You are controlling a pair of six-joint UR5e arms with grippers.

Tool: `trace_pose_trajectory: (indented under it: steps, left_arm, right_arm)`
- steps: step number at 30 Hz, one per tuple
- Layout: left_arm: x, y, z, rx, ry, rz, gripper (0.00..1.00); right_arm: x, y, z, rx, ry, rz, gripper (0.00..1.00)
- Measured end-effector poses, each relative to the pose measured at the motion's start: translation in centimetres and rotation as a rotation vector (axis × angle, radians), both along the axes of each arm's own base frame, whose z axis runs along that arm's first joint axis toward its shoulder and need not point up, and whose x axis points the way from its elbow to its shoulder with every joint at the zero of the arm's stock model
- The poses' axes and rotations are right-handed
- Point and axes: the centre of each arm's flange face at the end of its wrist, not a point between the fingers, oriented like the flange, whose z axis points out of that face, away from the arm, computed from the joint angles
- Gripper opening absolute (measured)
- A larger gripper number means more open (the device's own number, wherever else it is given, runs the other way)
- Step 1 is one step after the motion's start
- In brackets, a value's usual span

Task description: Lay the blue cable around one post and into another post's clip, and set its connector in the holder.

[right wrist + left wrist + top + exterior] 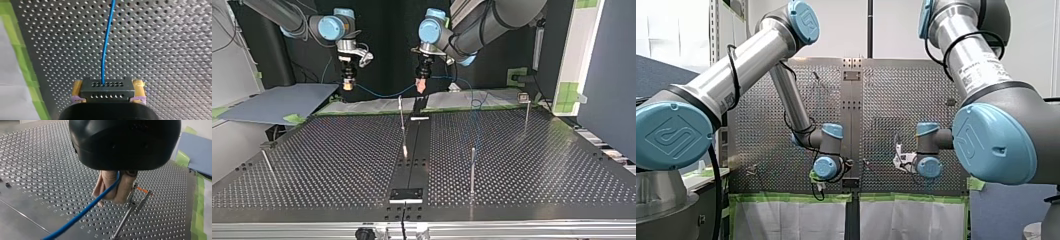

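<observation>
In the left wrist view, my left gripper (111,198) has its beige pads shut on the blue cable (82,213), which runs out below the fingers. A thin metal post with a clip (132,203) stands right beside the fingers. In the right wrist view, my right gripper (108,93) is shut with its yellow pads on the black connector (107,87). The blue cable (106,45) leads straight ahead from the connector. In the top view, both grippers hang above the table's far edge, my right gripper (347,84) at left and my left gripper (420,86) near the middle. The cable (382,96) sags between them.
More posts stand on the perforated table (337,150) in the top view: one at the middle (402,120), one nearer (472,170), one far right (526,112), a short one at left (267,161). A black holder (406,194) sits at the near edge. Green tape (569,95) marks the far right.
</observation>
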Motion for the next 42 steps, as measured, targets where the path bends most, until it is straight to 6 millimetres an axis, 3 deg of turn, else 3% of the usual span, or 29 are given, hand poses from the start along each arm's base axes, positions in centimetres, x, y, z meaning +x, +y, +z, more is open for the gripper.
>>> trace_pose_trajectory:
  steps: [7,14,22,30,37,42]
  left_arm:
    - [0.4,0.1,-0.3,0.002,0.003,-0.005,0.13]
    - [1.5,-0.4,-1.8,0.015,0.017,0.001,0.13]
    - [2.7,-0.9,-2.6,0.014,0.012,0.011,0.15]
    - [3.8,-0.9,-2.6,0.006,0.007,0.01,0.15]
    - [4.4,-0.8,-4.5,0.018,0.032,0.014,0.15]
    - [5.1,-0.9,-4.6,0.009,0.027,0.02,0.15]
  right_arm:
    - [0.4,-1.0,-0.4,0.01,0.002,0.001,0.2]
    - [0.4,-1.7,-0.4,0.003,0.004,-0.002,0.2]
    - [0.4,-2.7,-1.6,0.025,0.011,-0.007,0.2]
    - [0.6,-4.3,-1.1,0.021,0.007,-0.014,0.2]
    - [0.2,-5.2,-0.9,0.019,0.008,-0.02,0.2]
    - [-0.4,-5.8,-0.8,0.016,0.008,-0.03,0.2]
